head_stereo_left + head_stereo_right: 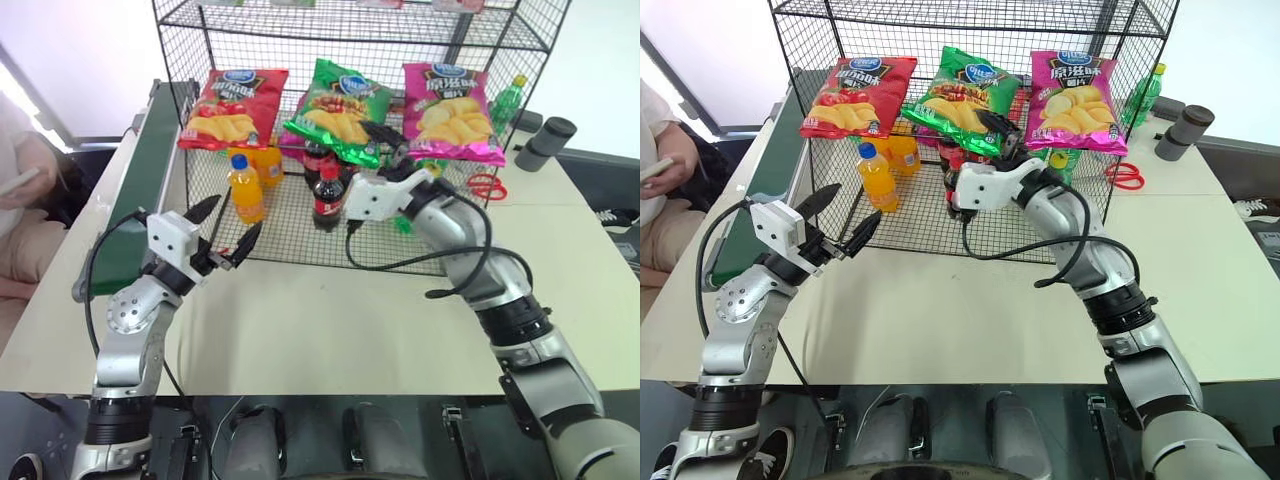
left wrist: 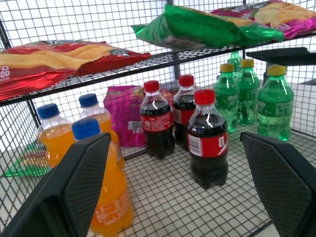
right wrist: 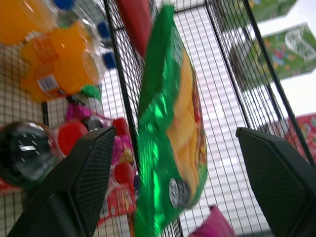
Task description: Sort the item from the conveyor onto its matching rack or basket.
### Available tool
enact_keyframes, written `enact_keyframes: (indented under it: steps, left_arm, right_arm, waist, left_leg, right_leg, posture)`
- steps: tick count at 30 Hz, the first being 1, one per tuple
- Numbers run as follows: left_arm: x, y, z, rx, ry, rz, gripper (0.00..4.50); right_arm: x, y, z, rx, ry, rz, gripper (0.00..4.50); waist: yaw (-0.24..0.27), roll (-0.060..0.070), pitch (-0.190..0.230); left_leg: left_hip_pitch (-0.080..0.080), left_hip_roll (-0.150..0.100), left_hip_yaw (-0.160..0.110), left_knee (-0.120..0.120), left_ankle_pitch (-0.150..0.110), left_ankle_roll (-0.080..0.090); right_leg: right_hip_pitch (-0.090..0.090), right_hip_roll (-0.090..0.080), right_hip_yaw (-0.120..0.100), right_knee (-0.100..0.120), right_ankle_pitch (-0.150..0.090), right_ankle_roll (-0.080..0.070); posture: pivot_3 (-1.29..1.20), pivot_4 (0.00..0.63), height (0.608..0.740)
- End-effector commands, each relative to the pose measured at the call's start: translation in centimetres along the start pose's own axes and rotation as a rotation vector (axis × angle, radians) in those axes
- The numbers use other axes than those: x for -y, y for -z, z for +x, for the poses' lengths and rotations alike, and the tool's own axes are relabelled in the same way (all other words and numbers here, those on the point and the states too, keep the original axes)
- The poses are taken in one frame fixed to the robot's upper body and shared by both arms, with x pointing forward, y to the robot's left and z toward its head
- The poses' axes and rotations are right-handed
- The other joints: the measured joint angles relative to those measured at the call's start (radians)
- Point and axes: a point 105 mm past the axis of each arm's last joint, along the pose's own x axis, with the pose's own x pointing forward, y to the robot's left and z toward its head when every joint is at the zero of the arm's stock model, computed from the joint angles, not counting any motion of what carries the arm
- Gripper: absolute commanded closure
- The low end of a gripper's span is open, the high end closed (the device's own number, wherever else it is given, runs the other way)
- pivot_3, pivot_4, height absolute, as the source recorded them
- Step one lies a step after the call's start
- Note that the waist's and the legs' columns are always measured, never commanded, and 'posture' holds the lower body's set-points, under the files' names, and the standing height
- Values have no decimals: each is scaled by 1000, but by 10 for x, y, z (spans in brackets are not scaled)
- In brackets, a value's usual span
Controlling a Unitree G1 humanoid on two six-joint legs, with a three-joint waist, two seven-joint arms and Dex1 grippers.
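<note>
- Out past the left gripper [image 1: 228, 232], on the counter [image 1: 330, 320] side of the rack [image 1: 200, 60], its jaws stand wide apart with nothing between them; beyond their tips are an orange drink bottle [image 2: 101, 187] and cola bottles [image 2: 207, 140] on the lower tier.
- Further left of those jaws runs the conveyor [image 1: 140, 190], with nothing on the stretch that can be seen.
- Above and beyond the left jaws, the red crisp bag [image 1: 233, 108] lies on the upper tier.
- Just ahead of the right gripper [image 1: 388, 145], the green crisp bag [image 1: 340, 110] rests on that same tier between the red and the pink crisp bag [image 1: 452, 110]; the jaws are spread, one to each side of the bag's near end, clamped on nothing.
- The bag looks light, puffy and slick, and its contents crush easily; a gentle pinch on the flat crimped edge would likely hold better than squeezing the belly.
</note>
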Motion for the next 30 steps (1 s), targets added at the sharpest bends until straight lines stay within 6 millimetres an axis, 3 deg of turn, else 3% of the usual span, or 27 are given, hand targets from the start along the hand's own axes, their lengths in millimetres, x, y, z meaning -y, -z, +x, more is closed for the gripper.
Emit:
enact_keyframes:
  steps: [1,5,7,12,15,18,22,27,30]
  left_arm:
    - [2,-12,3,45,18,30,0]
    - [4,-13,-3,39,39,27,0]
    - [4,-12,-9,23,65,8,0]
    - [-3,-10,-25,-35,73,-124,0]
    - [-8,-12,-39,-97,98,-211,0]
    - [-18,-16,-51,-155,84,-221,0]
    - [-35,-16,-70,-230,87,-178,0]
    - [-47,-5,-91,-293,38,-263,0]
    - [-49,6,-102,-353,28,-226,0]
  right_arm:
    - [33,-5,0,43,103,5,451]
    - [20,-9,-17,86,55,142,451]
    - [17,-4,-27,79,40,128,451]
    - [12,0,-49,83,-8,317,451]
    - [26,5,-70,110,27,759,451]
    - [32,4,-91,174,-26,1074,451]
    - [12,-23,-134,273,-363,1145,451]
    - [-15,20,-167,63,-457,1028,451]
    - [-19,23,-171,51,-441,1032,451]
  waist:
    - [-1,0,0]
    - [0,0,0]
    - [2,0,0]
    - [1,0,0]
    - [0,0,0]
    - [2,0,0]
    - [9,0,0]
    - [2,0,0]
    - [-2,0,0]
  left_leg:
    - [0,0,0,0,0,0]
    - [0,0,0,0,0,0]
    - [0,1,0,0,0,0]
    - [0,0,-1,0,0,1]
    - [1,1,-4,0,0,1]
    - [1,4,-4,-1,0,1]
    - [1,3,-5,-1,-1,2]
    - [2,0,-5,0,-2,3]
    - [3,0,-5,0,-2,3]
  right_leg:
    - [0,0,0,0,0,0]
    - [0,0,0,0,0,0]
    - [0,0,0,-1,0,0]
    - [1,-1,0,0,0,0]
    - [1,0,0,0,0,0]
    - [1,0,0,0,0,0]
    - [2,-1,-2,-1,0,0]
    - [3,-2,-1,-2,-1,-2]
    - [4,-2,-1,-2,-2,-3]
  posture:
    - [0,150,740]
    - [0,150,740]
    - [0,150,740]
    - [0,150,740]
    - [0,150,740]
    - [0,150,740]
    - [0,150,740]
    - [0,150,740]
    - [0,150,740]
